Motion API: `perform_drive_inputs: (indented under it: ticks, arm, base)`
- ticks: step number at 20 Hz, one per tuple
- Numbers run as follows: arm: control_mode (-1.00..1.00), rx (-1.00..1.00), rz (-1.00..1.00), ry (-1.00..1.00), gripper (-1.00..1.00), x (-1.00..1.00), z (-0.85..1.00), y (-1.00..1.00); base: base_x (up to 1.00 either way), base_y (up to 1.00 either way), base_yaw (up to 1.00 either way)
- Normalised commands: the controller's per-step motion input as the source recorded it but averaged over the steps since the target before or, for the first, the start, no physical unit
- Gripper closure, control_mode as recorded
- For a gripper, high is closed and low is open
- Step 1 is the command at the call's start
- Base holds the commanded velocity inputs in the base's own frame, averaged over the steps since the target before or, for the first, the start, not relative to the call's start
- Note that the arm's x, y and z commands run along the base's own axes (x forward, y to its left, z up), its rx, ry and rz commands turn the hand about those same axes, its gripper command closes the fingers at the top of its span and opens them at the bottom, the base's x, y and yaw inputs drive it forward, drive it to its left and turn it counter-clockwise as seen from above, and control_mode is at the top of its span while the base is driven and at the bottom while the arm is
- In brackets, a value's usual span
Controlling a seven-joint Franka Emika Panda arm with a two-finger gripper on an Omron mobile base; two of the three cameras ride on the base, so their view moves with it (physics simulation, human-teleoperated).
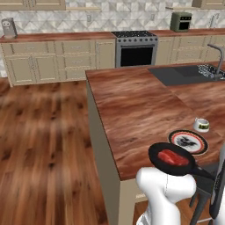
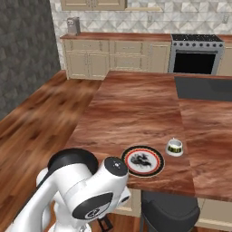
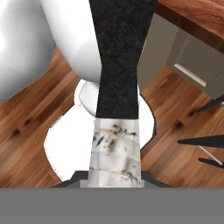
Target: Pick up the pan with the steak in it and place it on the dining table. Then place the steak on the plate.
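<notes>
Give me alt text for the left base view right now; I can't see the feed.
A black pan holding a raw red steak sits over the near corner of the dining table, just short of a round plate. A small cup stands beyond the plate.

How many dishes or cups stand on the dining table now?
2. The plate lies near the dining table's near edge, and a small cup stands just beyond it, toward the sink. The pan with the steak is at that edge.
</notes>
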Motion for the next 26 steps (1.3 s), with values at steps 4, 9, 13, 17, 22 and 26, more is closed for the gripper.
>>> perform_drive_inputs:
  ticks: [4, 9, 13, 17, 22, 26]
  arm:
    - [-1.00, 0.00, 0.00, 0.00, 1.00, 0.12, -0.01, 0.00]
    - [-1.00, 0.00, 0.00, 0.03, 1.00, 0.47, -0.10, 0.01]
    - [-1.00, -0.01, -0.05, 0.06, 1.00, 0.67, -0.13, 0.05]
    - [-1.00, 0.00, -0.13, 0.03, 1.00, 0.61, -0.15, 0.00]
    - [-1.00, -0.01, -0.15, 0.00, 1.00, 0.38, -0.22, 0.02]
    - [-1.00, -0.04, -0.10, 0.00, 1.00, 0.30, -0.24, 0.19]
  base:
    - [0.00, 0.00, 0.00]
    - [0.00, 0.00, 0.00]
    - [0.00, 0.00, 0.00]
    - [0.00, 0.00, 0.00]
    - [0.00, 0.00, 0.00]
    - [0.00, 0.00, 0.00]
